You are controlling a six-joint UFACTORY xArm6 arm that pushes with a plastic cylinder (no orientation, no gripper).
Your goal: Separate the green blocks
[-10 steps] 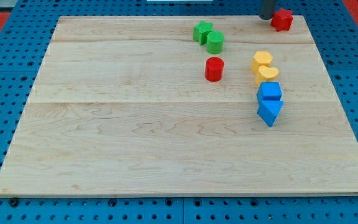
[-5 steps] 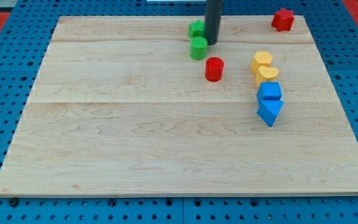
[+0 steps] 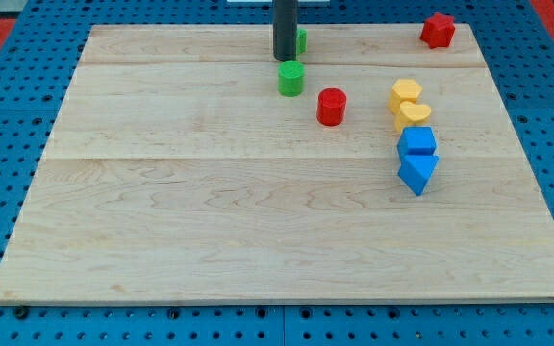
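Observation:
A green cylinder [image 3: 290, 78] stands on the wooden board [image 3: 210, 211] near the view's top centre. A second green block [image 3: 300, 40] sits above it, mostly hidden behind my rod; its shape cannot be made out. My tip [image 3: 284, 58] rests on the board between the two green blocks, just above the cylinder and at the lower left of the hidden block. A small gap shows between the two green blocks.
A red cylinder [image 3: 331, 106] stands right of the green cylinder. Two yellow blocks [image 3: 406, 94] [image 3: 414, 115] and two blue blocks [image 3: 417, 141] [image 3: 417, 173] form a column at the right. A red block [image 3: 438, 30] sits at the top right.
My rod swept left from the top right corner into the green pair. The green cylinder slid left and down, and the other green block moved slightly, so they no longer touch.

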